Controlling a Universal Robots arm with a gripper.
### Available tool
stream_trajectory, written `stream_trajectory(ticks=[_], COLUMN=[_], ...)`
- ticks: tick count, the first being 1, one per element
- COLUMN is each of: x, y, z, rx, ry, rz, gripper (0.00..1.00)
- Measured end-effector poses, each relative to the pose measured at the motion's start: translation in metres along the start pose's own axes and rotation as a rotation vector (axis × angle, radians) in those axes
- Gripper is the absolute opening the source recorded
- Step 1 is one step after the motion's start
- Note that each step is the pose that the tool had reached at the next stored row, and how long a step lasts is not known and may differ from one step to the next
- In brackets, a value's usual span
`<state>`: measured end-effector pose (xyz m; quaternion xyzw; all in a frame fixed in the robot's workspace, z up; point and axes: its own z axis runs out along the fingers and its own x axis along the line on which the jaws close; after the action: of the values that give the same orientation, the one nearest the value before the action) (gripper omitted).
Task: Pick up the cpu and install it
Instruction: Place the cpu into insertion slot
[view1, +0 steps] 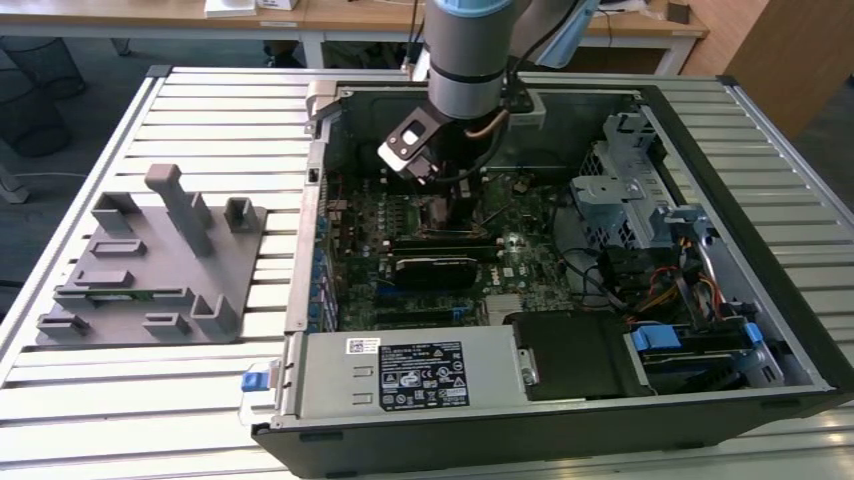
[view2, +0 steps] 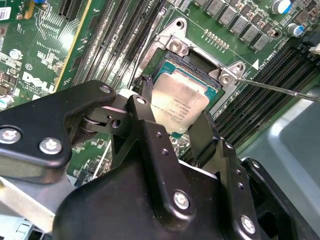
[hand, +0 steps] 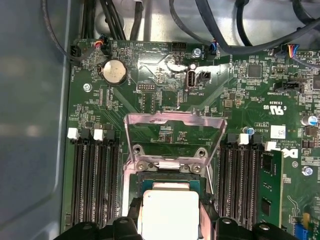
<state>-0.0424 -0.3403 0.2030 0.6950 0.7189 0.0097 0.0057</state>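
The cpu (view2: 184, 99), a flat silvery square chip, sits between my gripper's (view2: 176, 109) black fingers (view2: 144, 102), which are shut on its two opposite edges. It hangs just over the open black socket (view2: 172, 62) on the green motherboard (view2: 45, 55), slightly tilted. In the first wrist view the cpu (hand: 170, 215) is in front of the socket (hand: 170, 176), and the metal load plate (hand: 175, 131) stands raised behind it. In the exterior view the gripper (view1: 447, 192) reaches down inside the open computer case (view1: 561, 250).
Memory slots (hand: 94, 185) flank the socket on both sides. The thin retention lever (view2: 280, 87) sticks out beside it. Cables (hand: 220, 30) run along the case wall. A grey fixture with posts (view1: 154, 260) stands on the slatted table at the exterior view's left.
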Motion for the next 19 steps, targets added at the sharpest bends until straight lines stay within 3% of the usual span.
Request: stream_trajectory(ticks=[19], x=[0.0010], y=[-0.0008], z=[0.0107], rx=[0.0004], ry=[0.0001], rz=[0.015], gripper=[0.54])
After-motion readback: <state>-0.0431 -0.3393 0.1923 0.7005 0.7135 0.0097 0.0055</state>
